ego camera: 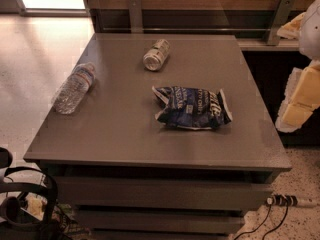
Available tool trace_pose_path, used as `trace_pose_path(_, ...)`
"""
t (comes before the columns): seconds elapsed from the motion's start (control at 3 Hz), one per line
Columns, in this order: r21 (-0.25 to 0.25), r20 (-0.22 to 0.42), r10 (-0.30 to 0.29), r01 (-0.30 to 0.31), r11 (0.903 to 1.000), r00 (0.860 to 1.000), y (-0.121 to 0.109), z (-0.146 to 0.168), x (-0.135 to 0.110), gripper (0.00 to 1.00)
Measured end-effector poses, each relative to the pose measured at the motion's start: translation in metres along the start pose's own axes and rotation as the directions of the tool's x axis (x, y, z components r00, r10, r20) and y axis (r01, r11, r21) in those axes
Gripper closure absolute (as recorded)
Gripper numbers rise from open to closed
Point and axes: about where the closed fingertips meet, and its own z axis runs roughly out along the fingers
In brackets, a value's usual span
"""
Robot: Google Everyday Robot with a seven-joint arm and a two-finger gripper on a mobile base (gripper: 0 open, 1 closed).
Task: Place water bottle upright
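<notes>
Lying sideways near the left edge of the table (125, 139), the water bottle (74, 89) sits well apart from the gripper (297, 101) at right; its opening cannot be told.

Grey table (125, 134) carries water bottle (74, 89) lying left; can (156, 54) on its side; crumpled bag (192, 108); claw (296, 109) beyond right edge.

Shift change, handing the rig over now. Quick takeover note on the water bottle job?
Gripper: at the right edge of view, beside the table, far from the bottle.
Clear ribbed plastic water bottle: lying on its side near the left edge of the grey table.
Also there: silver metal can on its side at the back, blue crinkled chip bag mid-table.
Done: nothing yet.
Left: reach across, grasp the bottle, stand it upright.
</notes>
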Motion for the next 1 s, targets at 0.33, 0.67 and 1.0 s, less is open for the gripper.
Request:
trace_pose_path(0.33,0.0,0.0,0.001,-0.001,1.0,1.0,0.0,0.0,0.0,0.0)
trace_pose_path(0.67,-0.008,0.054,0.136,-0.136,0.9907,0.989,-0.023,-0.003,-0.027,0.0)
trace_pose_path(1.0,-0.044,0.109,0.291,-0.287,0.9568,0.951,-0.051,0.006,-0.081,0.0)
